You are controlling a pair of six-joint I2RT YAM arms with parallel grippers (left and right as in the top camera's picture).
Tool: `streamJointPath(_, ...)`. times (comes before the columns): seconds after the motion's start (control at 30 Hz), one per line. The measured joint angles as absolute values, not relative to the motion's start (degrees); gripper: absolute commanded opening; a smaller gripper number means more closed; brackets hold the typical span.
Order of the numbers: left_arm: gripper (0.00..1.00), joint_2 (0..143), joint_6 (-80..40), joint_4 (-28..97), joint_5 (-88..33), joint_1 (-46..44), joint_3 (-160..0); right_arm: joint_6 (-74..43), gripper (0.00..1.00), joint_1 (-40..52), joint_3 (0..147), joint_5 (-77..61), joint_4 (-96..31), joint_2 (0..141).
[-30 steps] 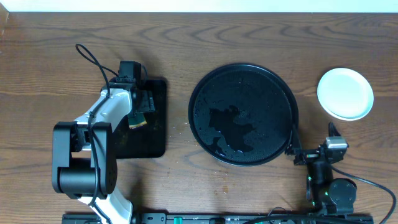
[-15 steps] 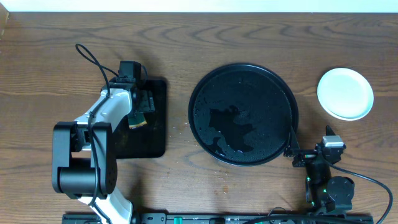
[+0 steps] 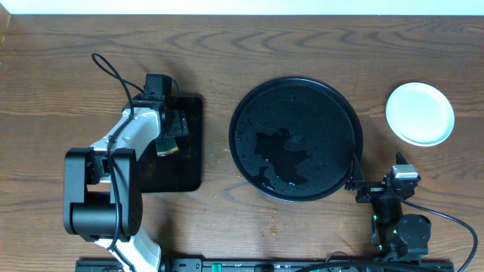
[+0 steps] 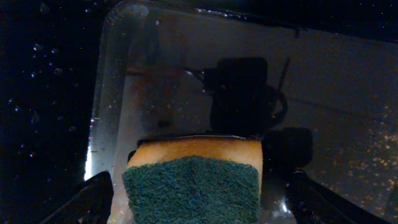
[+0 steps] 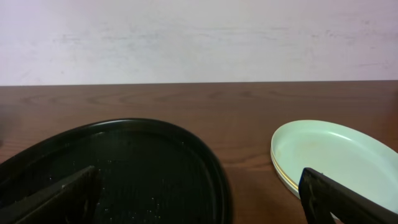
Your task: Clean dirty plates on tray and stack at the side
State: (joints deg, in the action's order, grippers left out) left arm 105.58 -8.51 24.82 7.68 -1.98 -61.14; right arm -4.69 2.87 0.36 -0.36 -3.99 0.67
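The round black tray (image 3: pixel 240 106) sits mid-table, wet, with a puddle and no plates on it. The plates (image 3: pixel 420 113) lie stacked to its right on the table. In the right wrist view the stack (image 5: pixel 336 152) shows a pale top plate with a yellow rim beneath. My right gripper (image 3: pixel 382 187) is raised near the front edge, open and holding nothing (image 5: pixel 199 202), facing the tray's rim (image 5: pixel 208 158). My left gripper (image 3: pixel 171 134) stands open over a green-topped yellow sponge (image 4: pixel 193 183), with a gap at each finger.
The sponge (image 3: pixel 168 146) lies in a small black rectangular tray (image 3: pixel 189 170) at the left, wet inside. The left arm's white link and cable reach over it. Bare wood lies between the two trays and behind them.
The right gripper has sunk slightly. The left arm, sponge, tray and plates have not moved.
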Motion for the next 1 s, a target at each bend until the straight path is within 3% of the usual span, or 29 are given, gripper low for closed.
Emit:
streamJointPath(0.47, 0.89, 102.7, -8.5, 25.5, 7.7, -2.0, -61.1, -5.0, 0.99, 2.9, 0.4, -0.4, -4.0, 0.7)
streamJointPath(1.0, 0.90, 59.9, -8.5, 25.5, 7.7, -2.0, -61.0, -5.0, 0.99, 2.9, 0.4, -0.3, -4.0, 0.7)
